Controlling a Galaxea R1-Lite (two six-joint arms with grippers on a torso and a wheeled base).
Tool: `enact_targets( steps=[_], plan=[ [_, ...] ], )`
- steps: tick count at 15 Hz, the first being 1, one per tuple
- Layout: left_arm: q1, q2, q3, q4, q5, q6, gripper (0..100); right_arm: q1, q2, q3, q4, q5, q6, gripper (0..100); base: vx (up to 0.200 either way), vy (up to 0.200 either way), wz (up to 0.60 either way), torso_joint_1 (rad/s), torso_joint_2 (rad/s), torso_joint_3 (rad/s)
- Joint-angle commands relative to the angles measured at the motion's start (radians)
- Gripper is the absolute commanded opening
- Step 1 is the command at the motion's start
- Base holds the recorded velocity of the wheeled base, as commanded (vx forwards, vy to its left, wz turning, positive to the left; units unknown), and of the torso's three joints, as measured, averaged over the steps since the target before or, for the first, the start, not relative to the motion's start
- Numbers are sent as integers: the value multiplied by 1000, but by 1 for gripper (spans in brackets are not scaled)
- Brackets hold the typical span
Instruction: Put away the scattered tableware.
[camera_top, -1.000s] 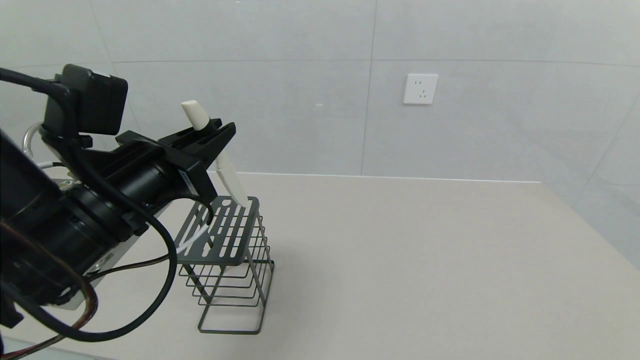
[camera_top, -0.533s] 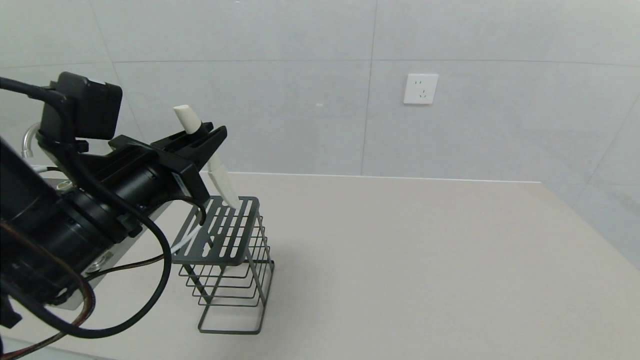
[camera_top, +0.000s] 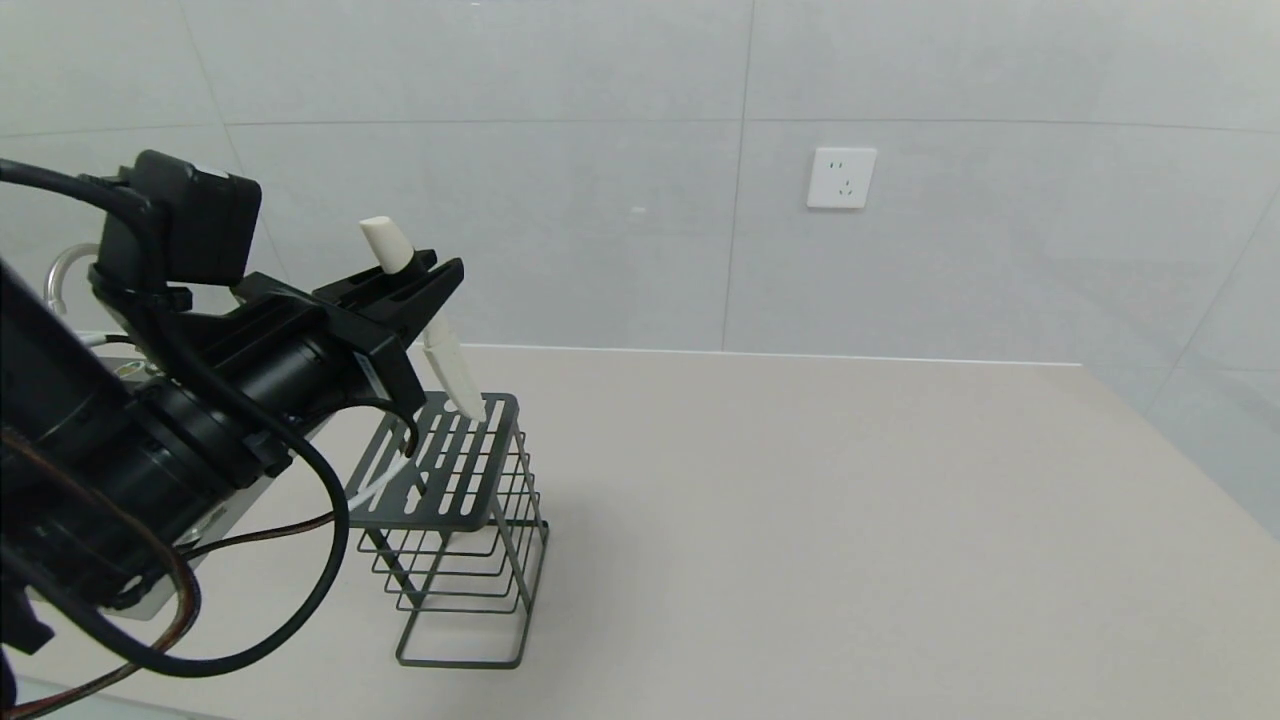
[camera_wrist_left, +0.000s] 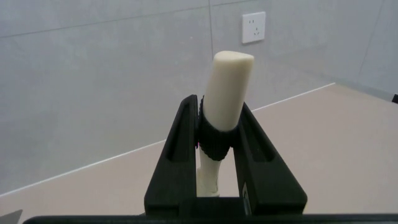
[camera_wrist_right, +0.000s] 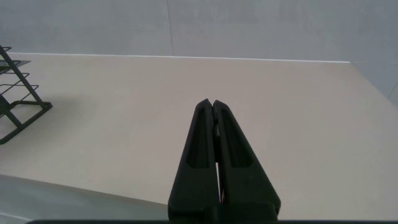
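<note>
My left gripper (camera_top: 425, 280) is shut on a white knife-like utensil (camera_top: 455, 372) with a cream handle (camera_wrist_left: 227, 87). It holds the utensil tilted, handle up. The blade tip sits at the far corner of the slotted top of a dark wire rack (camera_top: 460, 470), and I cannot tell whether it is inside a slot. A thin white part of my left arm's cable hangs over the rack's slots. My left gripper (camera_wrist_left: 217, 134) clamps the handle just above the blade. My right gripper (camera_wrist_right: 214, 109) is shut on nothing, low over the bare beige table (camera_wrist_right: 124, 124), well away from the rack (camera_wrist_right: 15, 87).
The beige table (camera_top: 850, 500) stretches wide and bare to the right of the rack. A tiled wall with a white socket (camera_top: 842, 178) stands behind the table's far edge. The table's near edge runs just below the rack.
My left gripper with the utensil shifted a little to the left, then came partway back right. The blade tip stayed at the rack's top. The rack has not moved.
</note>
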Motion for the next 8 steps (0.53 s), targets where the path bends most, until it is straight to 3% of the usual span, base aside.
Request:
enact_targets(
  steps=[1,8],
  plan=[
    [1,6,-2,0,0,0,0,1,3,0,-1,1,0,0,0,0,0,0,0,0],
    [0,31,-8,0,-1,2,0,0,3,0,-1,-1,0,0,0,0,0,0,0,0]
  ],
)
